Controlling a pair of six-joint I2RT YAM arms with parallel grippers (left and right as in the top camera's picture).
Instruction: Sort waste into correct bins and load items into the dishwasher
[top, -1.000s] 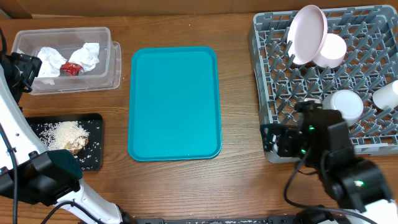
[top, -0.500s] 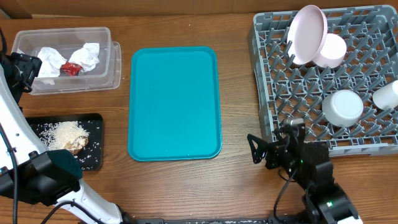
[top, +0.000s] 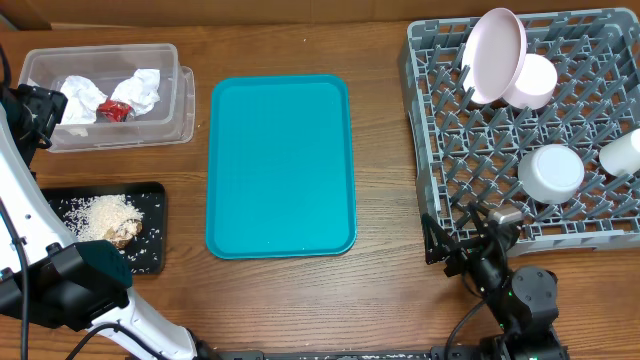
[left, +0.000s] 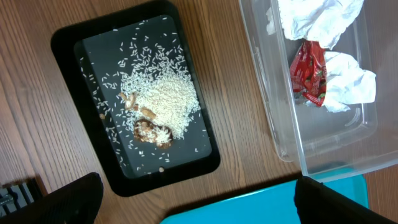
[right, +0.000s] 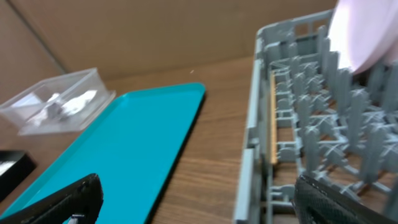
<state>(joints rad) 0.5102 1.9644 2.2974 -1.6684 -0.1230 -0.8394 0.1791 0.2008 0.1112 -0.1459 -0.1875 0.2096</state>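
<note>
My left pincer (left: 199, 205) and right pincer (right: 199, 205) both gape empty; right sits by the grey rack (right: 292, 93), blurry, probably not touching

Overhead first: the dish rack (top: 430, 150) runs off the right edge, and the white cup (top: 625, 152) at its far right is sliced by the frame. The left arm (top: 60, 285) covers the black tray's (top: 152, 200) lower left corner and the clear tub's (top: 170, 60) left end. The right arm (top: 515, 295) drops out past the bottom edge.

Left wrist view now: the tub is cut off at top and right, the upper napkin (left: 317, 18) is clipped, and the teal tray (left: 261, 208) is just a sliver. The left jaws are only dark tips in the bottom corners.

The right wrist view is all soft. The plate (right: 367, 31) is a pink smear at the top right, and the tub's contents are unreadable.
</note>
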